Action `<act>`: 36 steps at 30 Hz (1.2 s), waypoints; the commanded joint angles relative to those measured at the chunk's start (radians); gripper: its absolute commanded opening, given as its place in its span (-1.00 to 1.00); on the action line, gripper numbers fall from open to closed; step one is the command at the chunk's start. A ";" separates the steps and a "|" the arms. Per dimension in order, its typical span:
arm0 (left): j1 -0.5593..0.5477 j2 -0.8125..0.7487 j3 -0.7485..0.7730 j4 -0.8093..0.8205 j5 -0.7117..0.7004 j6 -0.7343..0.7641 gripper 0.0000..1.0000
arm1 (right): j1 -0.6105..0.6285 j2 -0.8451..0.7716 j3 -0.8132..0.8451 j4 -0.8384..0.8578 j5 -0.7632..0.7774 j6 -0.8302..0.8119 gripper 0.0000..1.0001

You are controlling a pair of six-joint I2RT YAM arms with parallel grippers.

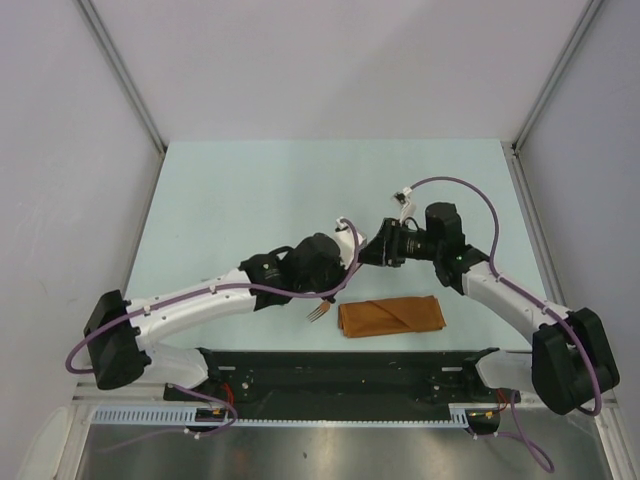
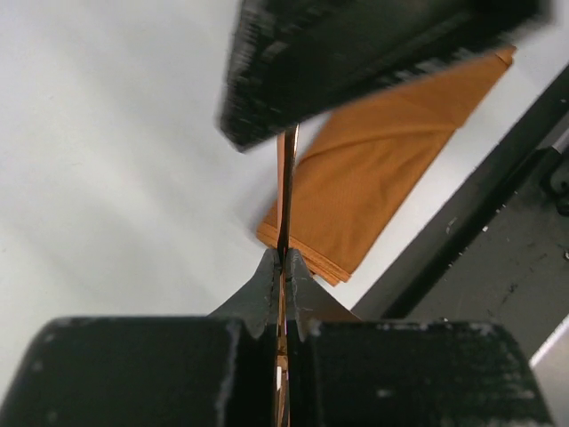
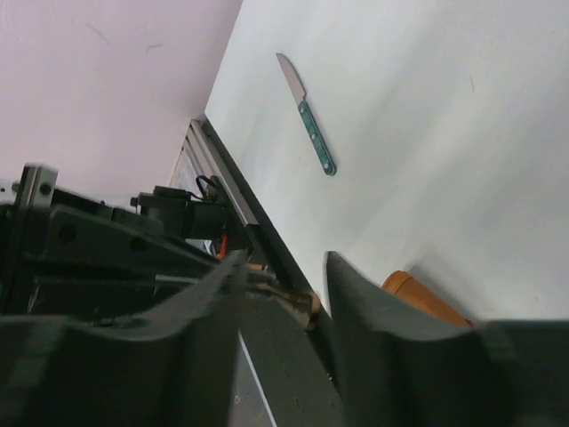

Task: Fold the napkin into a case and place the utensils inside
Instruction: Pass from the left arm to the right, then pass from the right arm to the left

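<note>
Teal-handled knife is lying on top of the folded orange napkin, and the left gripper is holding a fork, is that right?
Not quite. The teal-handled knife lies on the bare table, apart from the folded orange napkin, as the right wrist view shows. The left gripper is indeed holding a fork.

I see left arm (image 1: 200,295) stretched toward table centre, left gripper (image 2: 283,267) clamped tight on the fork (image 2: 286,187). Right arm (image 1: 505,290) is elbowed inward, right gripper (image 3: 284,262) facing the left one at close range, jaws apart.
</note>
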 commanded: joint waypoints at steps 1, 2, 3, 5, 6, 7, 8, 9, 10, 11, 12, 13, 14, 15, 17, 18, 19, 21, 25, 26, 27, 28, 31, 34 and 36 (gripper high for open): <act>-0.043 -0.019 0.046 0.035 -0.021 0.052 -1.00 | -0.011 -0.018 -0.019 0.128 -0.026 0.064 -0.37; -0.043 -0.025 0.038 0.038 -0.019 0.054 -1.00 | -0.012 -0.021 -0.024 0.131 -0.026 0.071 -0.93; -0.043 -0.033 0.031 0.044 -0.021 0.046 -1.00 | -0.017 -0.035 -0.041 0.136 -0.023 0.089 -1.00; -0.043 -0.057 0.018 0.033 -0.056 0.017 -0.85 | -0.047 -0.062 -0.087 0.201 -0.024 0.133 -1.00; -0.038 -0.067 0.015 0.021 -0.074 -0.035 -0.53 | -0.066 -0.121 -0.158 0.276 -0.011 0.211 -1.00; -0.033 -0.080 0.008 0.012 -0.077 -0.063 -0.01 | -0.092 -0.154 -0.191 0.310 0.005 0.241 -1.00; -0.024 -0.109 -0.021 0.006 -0.052 -0.125 0.12 | -0.107 -0.188 -0.219 0.335 0.023 0.270 -1.00; 0.005 -0.131 -0.041 0.012 -0.004 -0.158 0.17 | -0.118 -0.238 -0.242 0.344 0.029 0.287 -1.00; 0.022 -0.154 -0.102 0.048 0.051 -0.188 0.22 | -0.129 -0.264 -0.272 0.352 0.033 0.317 -1.00; 0.060 -0.206 -0.142 0.077 0.174 -0.265 0.28 | -0.148 -0.284 -0.294 0.369 0.025 0.336 -1.00; 0.083 -0.229 -0.188 0.117 0.242 -0.305 0.45 | -0.156 -0.335 -0.314 0.402 0.023 0.354 -1.00; 0.105 -0.248 -0.274 0.196 0.311 -0.340 0.48 | -0.165 -0.358 -0.349 0.415 0.023 0.385 -1.00; 0.137 -0.284 -0.308 0.220 0.397 -0.404 0.49 | -0.184 -0.378 -0.363 0.427 0.022 0.394 -1.00; 0.145 -0.303 -0.368 0.266 0.419 -0.431 0.48 | -0.193 -0.418 -0.381 0.421 0.020 0.406 -1.00; 0.155 -0.343 -0.425 0.324 0.476 -0.503 0.47 | -0.214 -0.447 -0.398 0.414 0.017 0.417 -1.00; 0.161 -0.372 -0.449 0.358 0.499 -0.530 0.46 | -0.219 -0.461 -0.404 0.413 0.016 0.420 -1.00; 0.175 -0.381 -0.487 0.407 0.515 -0.576 0.45 | -0.219 -0.464 -0.409 0.409 0.016 0.420 -1.00; 0.184 -0.403 -0.515 0.426 0.524 -0.606 0.38 | -0.221 -0.466 -0.415 0.413 0.014 0.426 -1.00; 0.207 -0.427 -0.541 0.465 0.533 -0.658 0.22 | -0.221 -0.475 -0.420 0.421 0.019 0.440 -1.00; 0.212 -0.433 -0.549 0.478 0.538 -0.670 0.14 | -0.221 -0.475 -0.420 0.415 0.019 0.434 -1.00; 0.218 -0.453 -0.569 0.513 0.545 -0.699 0.10 | -0.221 -0.475 -0.420 0.414 0.019 0.433 -1.00; 0.229 -0.466 -0.583 0.536 0.547 -0.719 0.04 | -0.221 -0.478 -0.423 0.410 0.020 0.434 -1.00; 0.240 -0.507 -0.627 0.599 0.525 -0.797 -0.10 | -0.219 -0.490 -0.435 0.423 0.031 0.446 -1.00; 0.241 -0.512 -0.624 0.598 0.512 -0.824 -0.24 | -0.218 -0.495 -0.440 0.429 0.034 0.457 -1.00; 0.241 -0.506 -0.621 0.604 0.515 -0.833 -0.28 | -0.215 -0.499 -0.446 0.433 0.045 0.465 -1.00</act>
